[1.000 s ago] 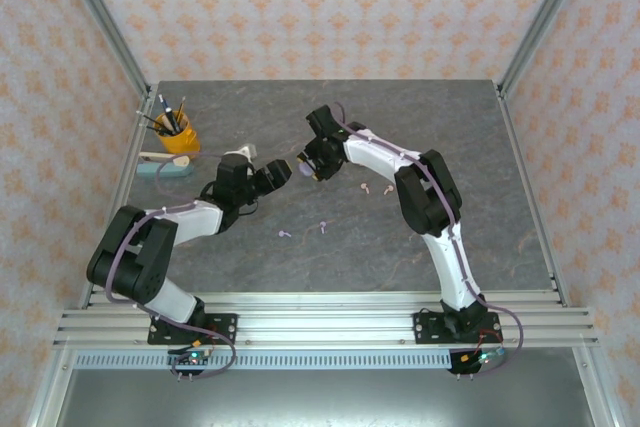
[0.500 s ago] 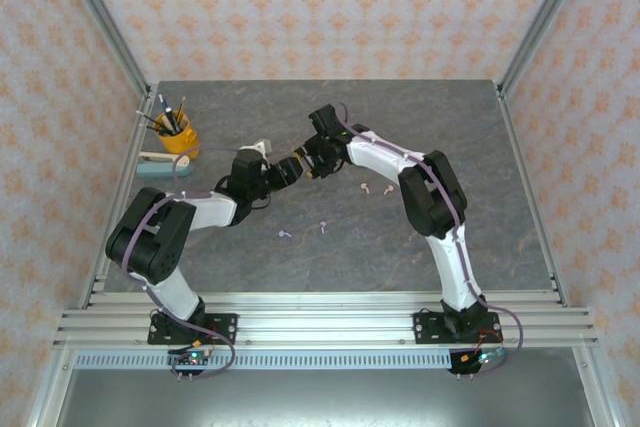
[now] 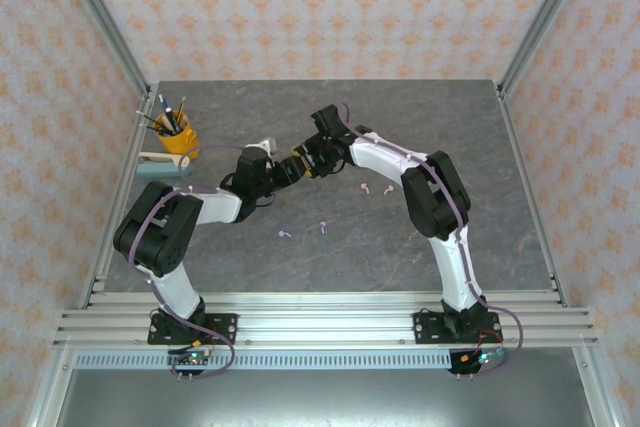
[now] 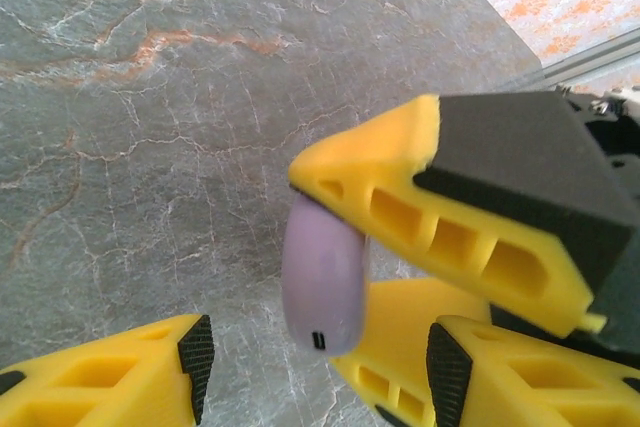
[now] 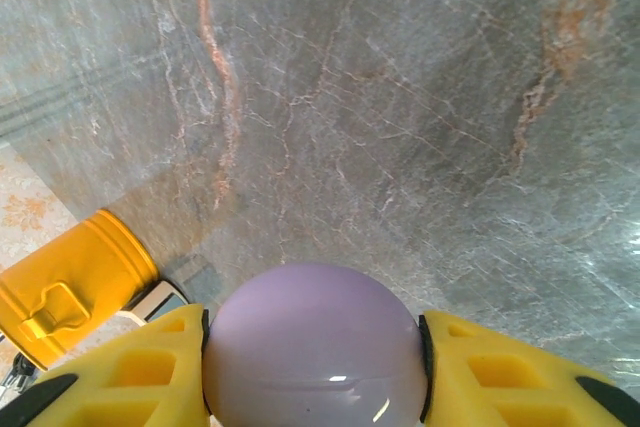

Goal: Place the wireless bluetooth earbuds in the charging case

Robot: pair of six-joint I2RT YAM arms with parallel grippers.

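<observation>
Case (image 5: 315,347) — pinched in right tool (image 5: 312,327) — could slip if the open left tool (image 4: 318,362) knocks it; earbuds (image 3: 323,226) lie on bench (image 3: 450,127).

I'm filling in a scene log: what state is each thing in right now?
Case: looks closed, clamped at its sides.
Right gripper: shut on the case.
Left gripper: open, fingers spread by the case.
Purple buds: loose on the table.
Pink buds: loose on the table.
Pen cup: upright, pens inside.
</observation>
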